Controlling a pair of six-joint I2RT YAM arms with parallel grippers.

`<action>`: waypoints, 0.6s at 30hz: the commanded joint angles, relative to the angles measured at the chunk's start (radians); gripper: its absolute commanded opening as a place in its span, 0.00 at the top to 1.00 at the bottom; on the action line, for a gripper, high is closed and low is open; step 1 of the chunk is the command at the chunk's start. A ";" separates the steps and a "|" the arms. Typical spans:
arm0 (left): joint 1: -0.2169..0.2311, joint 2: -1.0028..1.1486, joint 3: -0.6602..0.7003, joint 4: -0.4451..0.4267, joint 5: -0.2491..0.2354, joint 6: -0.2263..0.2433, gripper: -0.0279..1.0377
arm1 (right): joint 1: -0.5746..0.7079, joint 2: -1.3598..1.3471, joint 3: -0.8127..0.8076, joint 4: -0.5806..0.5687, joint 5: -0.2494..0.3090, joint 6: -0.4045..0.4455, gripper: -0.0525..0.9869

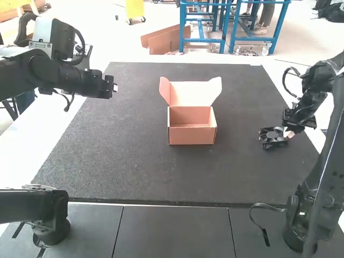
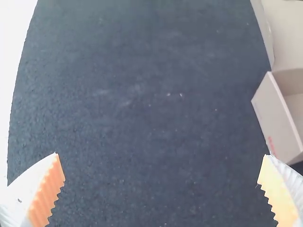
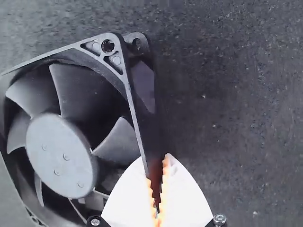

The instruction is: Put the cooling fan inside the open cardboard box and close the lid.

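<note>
Pickup, seemingly: right gripper [image 3: 157, 188] pinches the cooling fan [image 1: 271, 137] by its frame, 3 o'clock of the cardboard box [image 1: 192, 131]; left gripper [image 1: 111, 86] gapes wide at 10 o'clock. Next needs a lift over the box wall

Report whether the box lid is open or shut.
Open. The lid stands up behind the box, whose interior shows.

We look from above and behind the arms, forward and down over the whole worktop [image 1: 107, 156]. Our left wrist camera hangs well above it, facing down, sharing the cardboard box [image 2: 279, 118] (just one corner) with the high view. Our right wrist camera sits close against the cooling fan [image 3: 61, 151].
</note>
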 commanded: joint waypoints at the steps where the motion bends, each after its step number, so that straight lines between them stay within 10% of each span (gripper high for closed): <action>1: -0.003 -0.002 0.012 0.006 0.009 0.011 0.06 | 0.004 -0.166 0.031 -0.058 -0.103 0.032 0.96; 18: 0.002 -0.007 -0.082 0.038 0.006 0.038 0.06 | 0.243 -0.566 0.048 -0.192 -0.189 0.345 0.97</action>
